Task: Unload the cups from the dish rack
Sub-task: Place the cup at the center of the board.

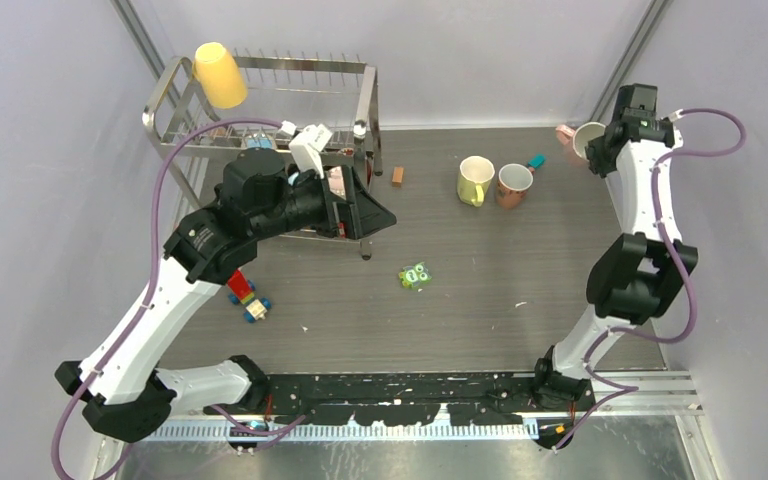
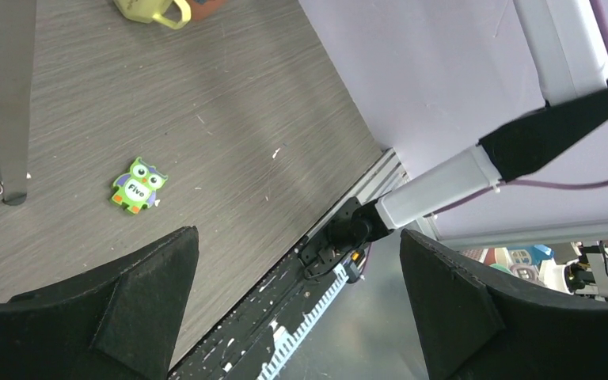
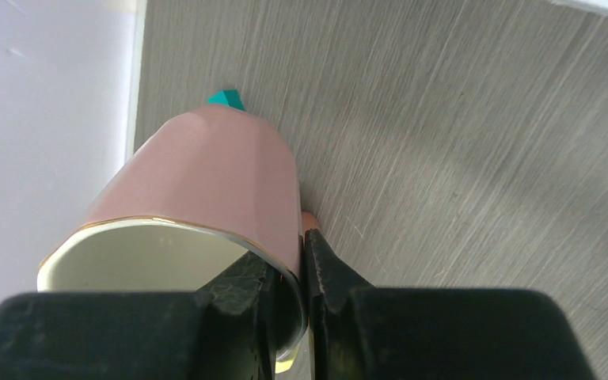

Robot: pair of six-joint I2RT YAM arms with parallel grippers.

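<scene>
The steel wire dish rack (image 1: 358, 82) stands at the back left. A yellow cup (image 1: 220, 74) hangs mouth-down on a prong at its top left. A lime cup (image 1: 474, 180) and an orange-brown cup (image 1: 513, 185) stand on the table right of the rack. My right gripper (image 1: 600, 143) is shut on the rim of a pink cup (image 3: 214, 186), one finger inside and one outside, at the far right edge. My left gripper (image 1: 375, 215) is open and empty beside the rack's front right; its black fingers (image 2: 119, 309) frame the table's front edge and the rail.
A green owl tile (image 1: 415, 275) lies mid-table, also seen in the left wrist view (image 2: 137, 185). Red and blue toy blocks (image 1: 247, 297) lie by the left arm. A small brown block (image 1: 398, 176) and a teal piece (image 1: 537, 161) lie near the cups. Walls close both sides.
</scene>
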